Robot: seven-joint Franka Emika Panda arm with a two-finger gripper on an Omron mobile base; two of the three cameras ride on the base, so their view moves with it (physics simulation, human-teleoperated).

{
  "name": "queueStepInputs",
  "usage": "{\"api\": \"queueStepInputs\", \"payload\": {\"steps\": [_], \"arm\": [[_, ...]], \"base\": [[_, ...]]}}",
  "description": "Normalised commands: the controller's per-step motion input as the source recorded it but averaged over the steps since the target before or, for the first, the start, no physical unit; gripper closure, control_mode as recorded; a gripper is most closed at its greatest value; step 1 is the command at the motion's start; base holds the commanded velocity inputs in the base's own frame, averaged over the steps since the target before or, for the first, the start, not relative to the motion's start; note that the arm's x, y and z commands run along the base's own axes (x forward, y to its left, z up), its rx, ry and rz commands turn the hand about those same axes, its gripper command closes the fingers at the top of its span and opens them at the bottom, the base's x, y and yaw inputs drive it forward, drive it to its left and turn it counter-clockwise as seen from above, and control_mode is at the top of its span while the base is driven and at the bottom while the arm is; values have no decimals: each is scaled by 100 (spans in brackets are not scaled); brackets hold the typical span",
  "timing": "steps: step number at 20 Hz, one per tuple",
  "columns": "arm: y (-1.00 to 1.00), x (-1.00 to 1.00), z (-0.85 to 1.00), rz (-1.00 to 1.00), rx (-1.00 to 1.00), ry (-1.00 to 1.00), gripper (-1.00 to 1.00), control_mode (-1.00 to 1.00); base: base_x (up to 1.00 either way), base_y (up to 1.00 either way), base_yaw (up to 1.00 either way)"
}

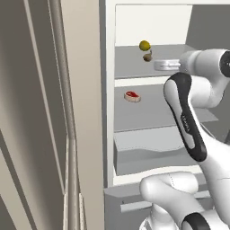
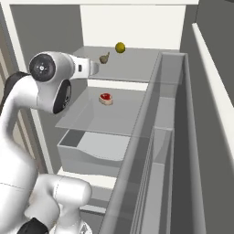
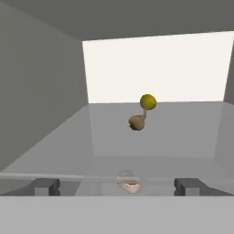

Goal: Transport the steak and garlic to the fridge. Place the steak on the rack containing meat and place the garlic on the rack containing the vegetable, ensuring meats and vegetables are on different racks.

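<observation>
The fridge (image 1: 109, 112) stands open. On its upper rack (image 1: 130, 63) lies the garlic (image 3: 136, 122), a brownish bulb with a stalk, clear of a yellow round vegetable (image 3: 147, 102) just behind it. My gripper (image 3: 116, 186) is open and holds nothing. It hovers at the front edge of this rack, a good way short of the garlic (image 1: 148, 57). The steak (image 1: 132, 96), red-pink with a pale rim, rests alone on the rack below (image 2: 100, 114). It shows faintly through the glass under my fingertips (image 3: 43, 186).
A grey crisper drawer (image 1: 148, 155) sits under the lower rack. The fridge door with its bins (image 2: 173, 137) stands open on the right, close beside the arm. A tall cabinet side and handle (image 1: 67, 112) flank the left.
</observation>
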Motion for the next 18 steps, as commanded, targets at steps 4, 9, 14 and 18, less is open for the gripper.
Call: {"api": "queueStepInputs", "payload": {"steps": [4,9,14,18], "arm": [[0,-96,16,0,0,12,-100,-100],[0,-100,-5,0,-6,-4,-100,-100],[0,-95,0,0,-4,-12,-100,-100],[23,-55,19,-6,-4,0,-100,-100]], "base": [[0,0,0],[0,0,0],[0,0,0],[0,0,0]]}}
